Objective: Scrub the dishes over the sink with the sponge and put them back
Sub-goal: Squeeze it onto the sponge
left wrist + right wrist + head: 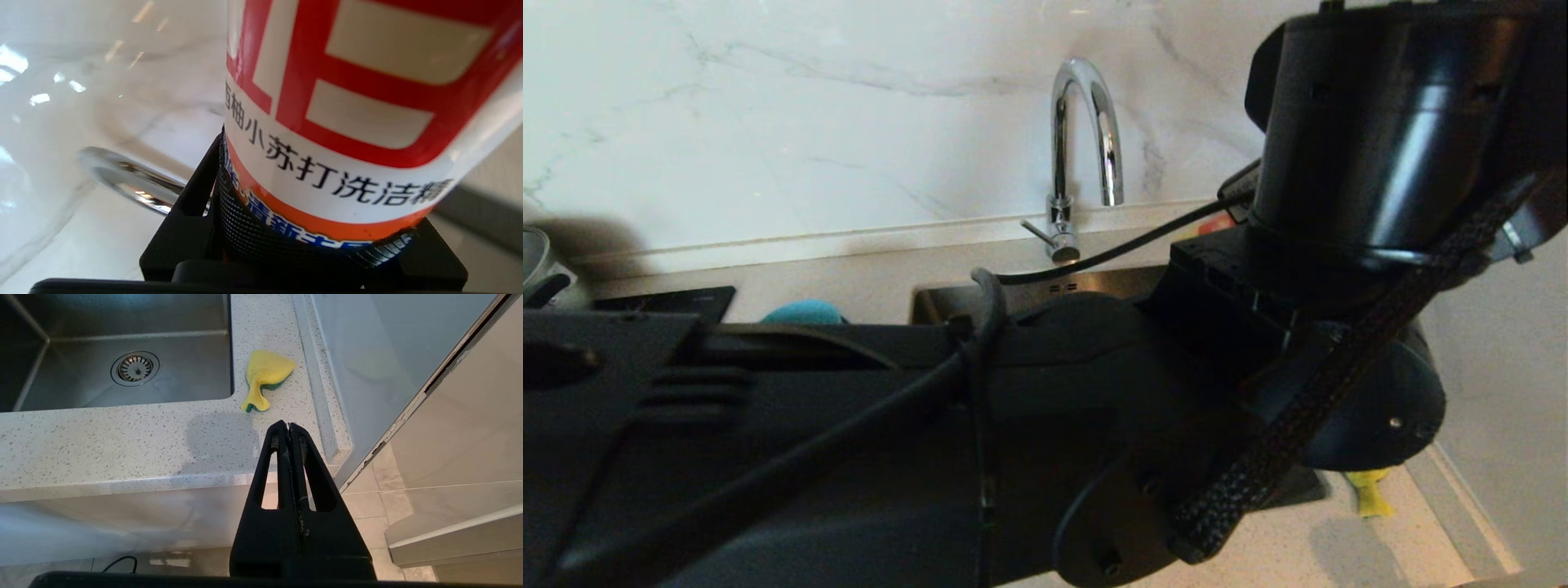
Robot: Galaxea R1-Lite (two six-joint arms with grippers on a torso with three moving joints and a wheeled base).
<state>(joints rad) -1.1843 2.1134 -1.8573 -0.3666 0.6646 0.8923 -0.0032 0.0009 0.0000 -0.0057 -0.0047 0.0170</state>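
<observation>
Two grippers on record, one per wrist view. Nearest the head camera: left arm [866, 441], black and cabled, crossing almost the whole head view in front of the sink. Left gripper [302, 245] clamped on a detergent bottle [351, 122], red-and-white label with black Chinese characters, orange band and blue lettering beneath; black fingers [192, 220] pressed to either side of the bottle's body. Behind the bottle in the left wrist view: chrome tap [130, 183] against the white marble wall [81, 81].

Right gripper [289, 426] clenched on nothing, both black fingers pressed flat together, hanging just off the front edge of the speckled countertop [122, 449], above floor tiles.

Further in: sponge [263, 375], yellow with a thin green layer, bent, lying on the countertop just beside the right front corner of the sink [184, 371], touched by neither gripper; also seen as a yellow scrap below the arm in the head view. Sink basin steel, round drain strainer [135, 367] on its floor; no dish inside the visible part.

Further still, head view: teal bowl [805, 312], only its top edge showing above the arm, left of the sink. Dark flat panel [674, 300] on the counter further left. Farthest: gooseneck tap behind the sink, then the marble wall.
</observation>
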